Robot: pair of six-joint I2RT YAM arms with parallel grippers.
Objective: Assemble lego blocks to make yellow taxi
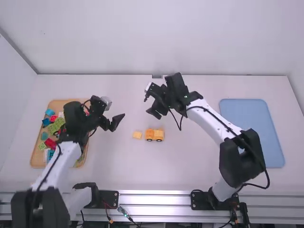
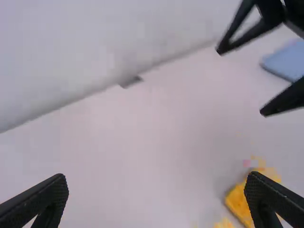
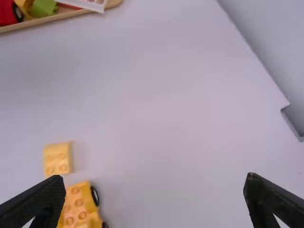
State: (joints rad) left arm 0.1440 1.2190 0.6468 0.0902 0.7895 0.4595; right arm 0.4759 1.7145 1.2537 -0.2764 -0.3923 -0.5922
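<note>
My left gripper [image 1: 117, 122] is over the table just right of the wooden tray, its two fingers [image 2: 35, 202] wide apart with nothing between them. My right gripper [image 1: 156, 112] hangs beyond the yellow wheeled car body [image 1: 154, 135], and in its wrist view the same gripper [image 3: 154, 202] stands open and bare. A small square yellow block [image 1: 137, 135] lies close to the left of the car body, not touching it. In the right wrist view the car body [image 3: 78, 204] shows studs and black wheels beside the loose yellow block [image 3: 57, 158].
The wooden tray [image 1: 35, 154] of mixed coloured blocks stands at the far left, partly under the left arm. A blue tray [image 1: 251, 128] lies at the right, beside the right arm. The white wall [image 1: 156, 38] rises behind the table's far edge.
</note>
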